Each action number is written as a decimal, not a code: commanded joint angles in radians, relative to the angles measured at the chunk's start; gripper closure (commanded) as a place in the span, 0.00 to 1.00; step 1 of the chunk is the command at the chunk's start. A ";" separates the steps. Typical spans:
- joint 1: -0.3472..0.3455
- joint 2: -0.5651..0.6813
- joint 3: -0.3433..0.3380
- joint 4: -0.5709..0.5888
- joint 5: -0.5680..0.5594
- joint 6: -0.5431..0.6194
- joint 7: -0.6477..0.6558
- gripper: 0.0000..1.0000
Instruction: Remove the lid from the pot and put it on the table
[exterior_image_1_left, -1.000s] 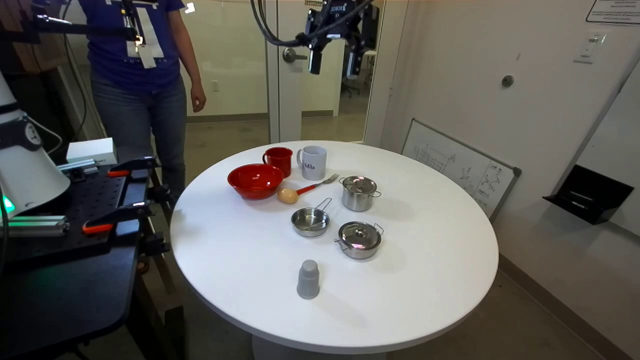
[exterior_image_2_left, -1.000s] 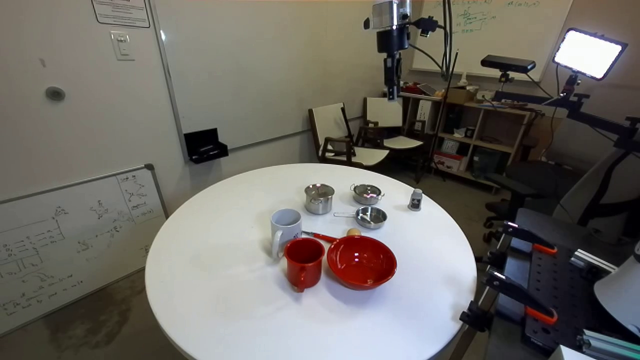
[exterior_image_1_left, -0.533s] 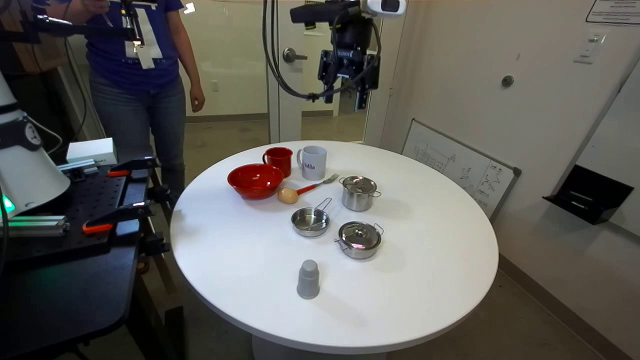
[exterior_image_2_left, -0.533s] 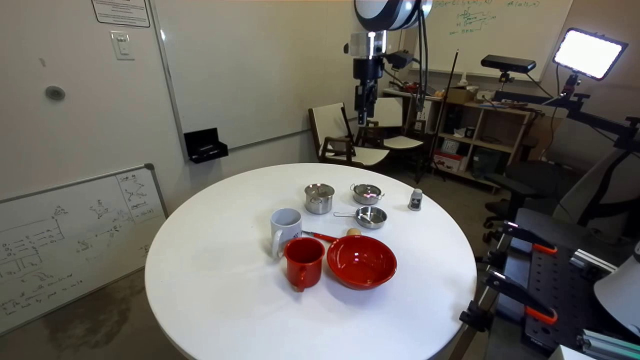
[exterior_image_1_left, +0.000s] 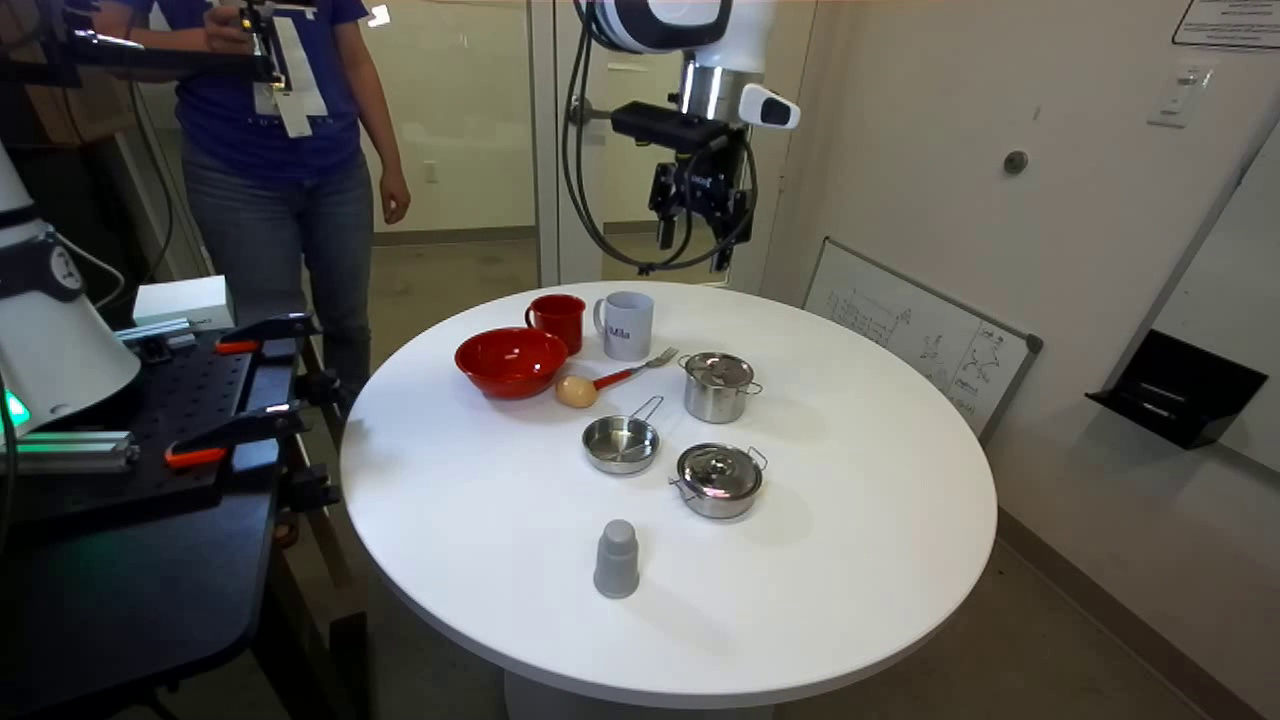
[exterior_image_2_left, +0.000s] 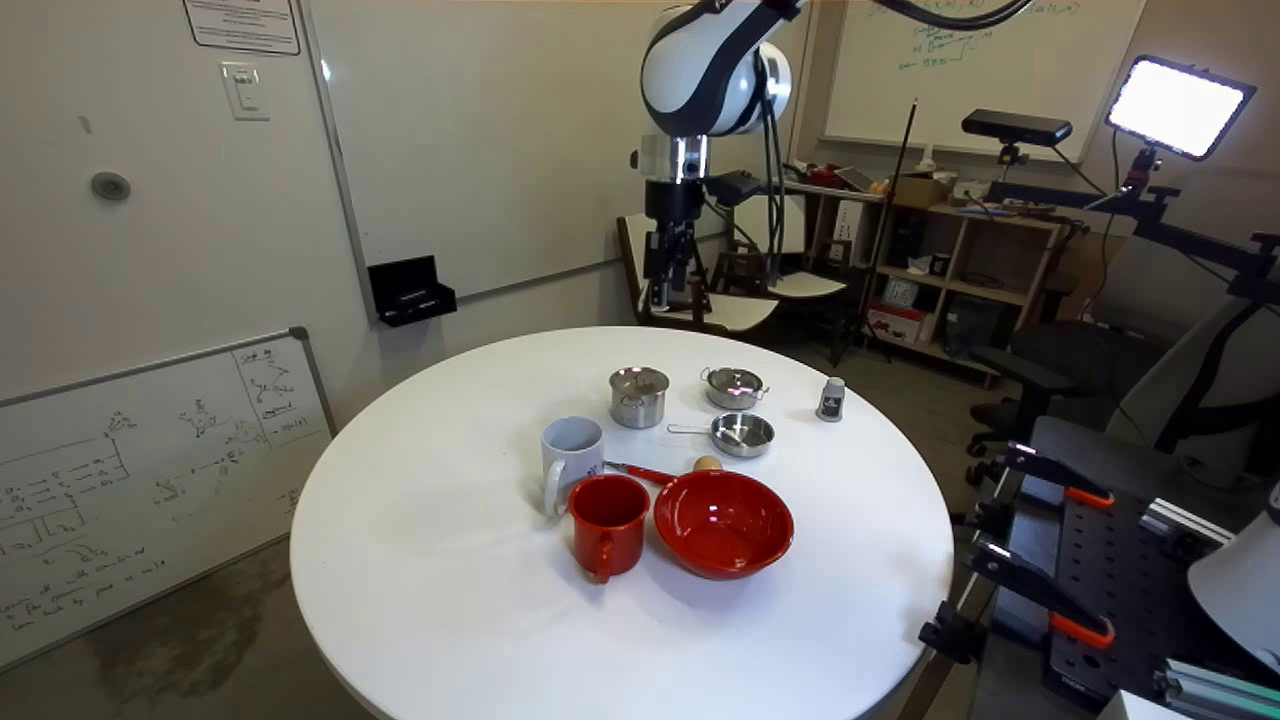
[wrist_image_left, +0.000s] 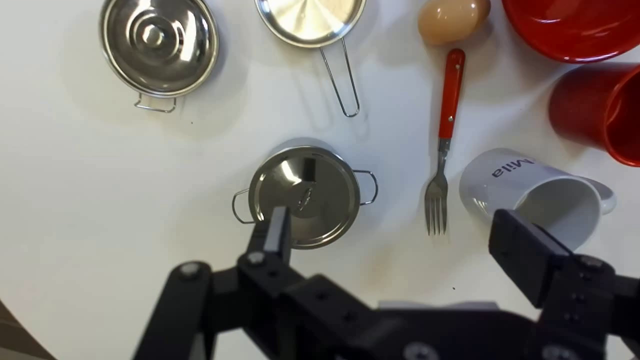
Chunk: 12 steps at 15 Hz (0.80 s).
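Well in from edge of round white table (exterior_image_1_left: 860, 560): small steel pot (exterior_image_1_left: 714, 403), upright, lid (wrist_image_left: 322, 210) seated on top. Gripper (wrist_image_left: 392, 230) spread wide, hanging above table, apart from lid. Wider pot (exterior_image_1_left: 720, 503), pan (exterior_image_1_left: 620, 458) near; grey bottle-shaped item (exterior_image_1_left: 617, 562) nearest front edge in exterior view.

The white mug (exterior_image_1_left: 627, 330) says "Mila". The leaning board (exterior_image_2_left: 170, 490) and wall sign (exterior_image_2_left: 243, 25) are too blurry to read.

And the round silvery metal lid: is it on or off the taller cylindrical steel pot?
On: in all three views, the lid covers the pot.
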 joint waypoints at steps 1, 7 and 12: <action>-0.020 0.115 0.022 0.127 0.031 -0.006 -0.001 0.00; -0.027 0.233 0.026 0.243 0.037 -0.033 0.032 0.00; -0.011 0.309 0.007 0.321 0.011 -0.052 0.073 0.00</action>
